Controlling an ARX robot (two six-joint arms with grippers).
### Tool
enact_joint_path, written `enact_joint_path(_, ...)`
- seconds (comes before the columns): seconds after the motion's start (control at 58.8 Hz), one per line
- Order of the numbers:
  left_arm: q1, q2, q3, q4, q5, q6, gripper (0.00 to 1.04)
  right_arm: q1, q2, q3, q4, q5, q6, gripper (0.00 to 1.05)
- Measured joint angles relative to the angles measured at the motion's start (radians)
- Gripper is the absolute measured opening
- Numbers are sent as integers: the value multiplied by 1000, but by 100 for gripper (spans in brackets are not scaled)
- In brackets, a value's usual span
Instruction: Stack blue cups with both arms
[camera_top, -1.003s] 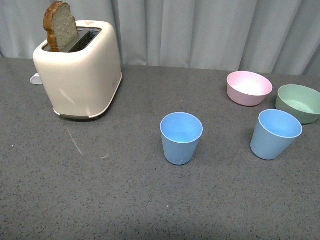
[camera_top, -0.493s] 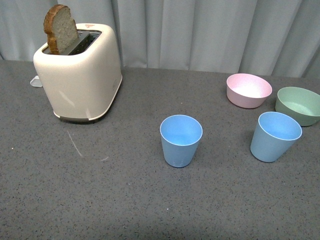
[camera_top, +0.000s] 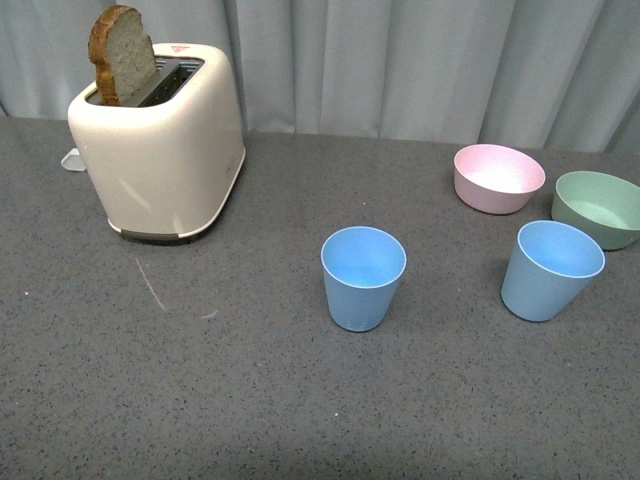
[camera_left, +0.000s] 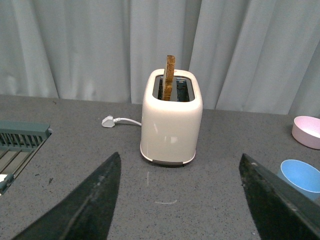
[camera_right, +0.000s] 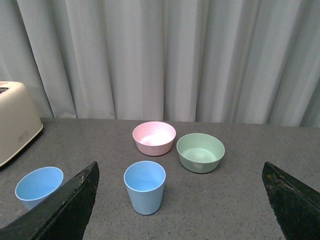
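Two light blue cups stand upright and apart on the grey table. One blue cup (camera_top: 363, 277) is near the middle; it also shows in the left wrist view (camera_left: 302, 178) and the right wrist view (camera_right: 38, 185). The other blue cup (camera_top: 550, 269) stands at the right, in front of the bowls, and shows in the right wrist view (camera_right: 144, 186). Neither arm shows in the front view. My left gripper (camera_left: 180, 170) is open and empty, facing the toaster. My right gripper (camera_right: 180, 175) is open and empty, well back from the right cup.
A cream toaster (camera_top: 160, 135) with a bread slice (camera_top: 122, 52) stands at the back left. A pink bowl (camera_top: 498, 177) and a green bowl (camera_top: 600, 207) sit at the back right. A white plug (camera_left: 107, 121) and a grey rack (camera_left: 20, 145) lie left of the toaster.
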Motion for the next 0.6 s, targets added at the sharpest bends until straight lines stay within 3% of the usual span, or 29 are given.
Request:
enact_joint_path(0.187, 0, 0, 0, 0, 0, 1, 100, 0, 0, 0, 0, 0, 0, 95)
enact_joint_path(0.272, 0, 0, 0, 0, 0, 1, 98, -13, 27, 0, 8, -18, -72, 95)
enact_joint_path(0.306, 0, 0, 0, 0, 0, 1, 98, -26, 98, 2, 56, -28, -166, 95)
enact_joint_path(0.391, 0, 0, 0, 0, 0, 1, 98, -37, 294, 19, 195, -39, -243, 95)
enact_joint_path(0.51, 0, 0, 0, 0, 0, 1, 98, -44, 732, 129, 480, -27, -227, 95)
enact_joint_path(0.595, 0, 0, 0, 0, 0, 1, 98, -50, 1004, 238, 546, -17, -177, 95)
